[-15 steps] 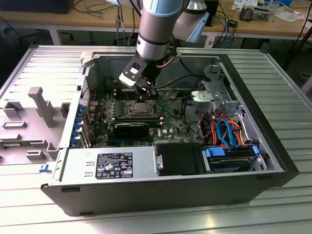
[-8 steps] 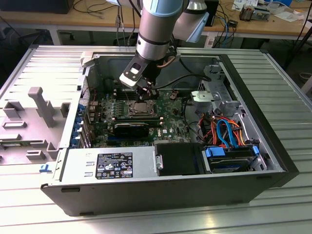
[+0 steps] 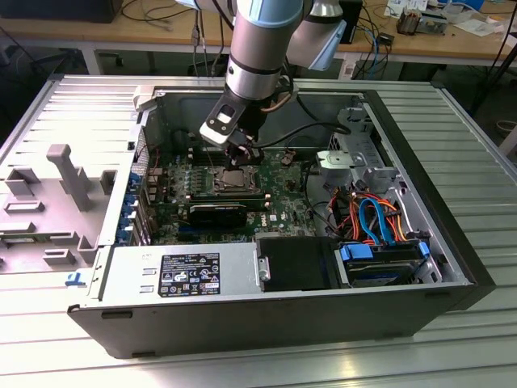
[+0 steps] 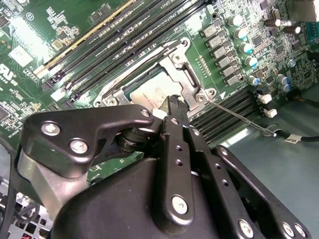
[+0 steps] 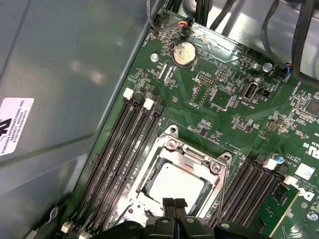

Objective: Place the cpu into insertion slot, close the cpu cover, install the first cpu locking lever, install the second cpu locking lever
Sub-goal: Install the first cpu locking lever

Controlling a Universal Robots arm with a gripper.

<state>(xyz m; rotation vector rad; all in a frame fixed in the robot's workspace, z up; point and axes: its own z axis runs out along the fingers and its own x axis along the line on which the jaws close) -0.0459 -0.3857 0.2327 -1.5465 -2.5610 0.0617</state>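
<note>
1. Exterior view: the gripper hangs low inside the case, right over the slot.
2. Second wrist view: jaws pinched together, empty, tips at the cover edge. The cpu sits in the slot, and a thin lever juts out alongside.
3. First wrist view: cover lies flat, cpu showing through its window.

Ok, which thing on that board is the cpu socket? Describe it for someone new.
In the open computer case, find the green circuit board under the gripper. The socket lies between two banks of long black memory slots. Unlike them it is a square silver metal frame with a pale chip in its window.
</note>
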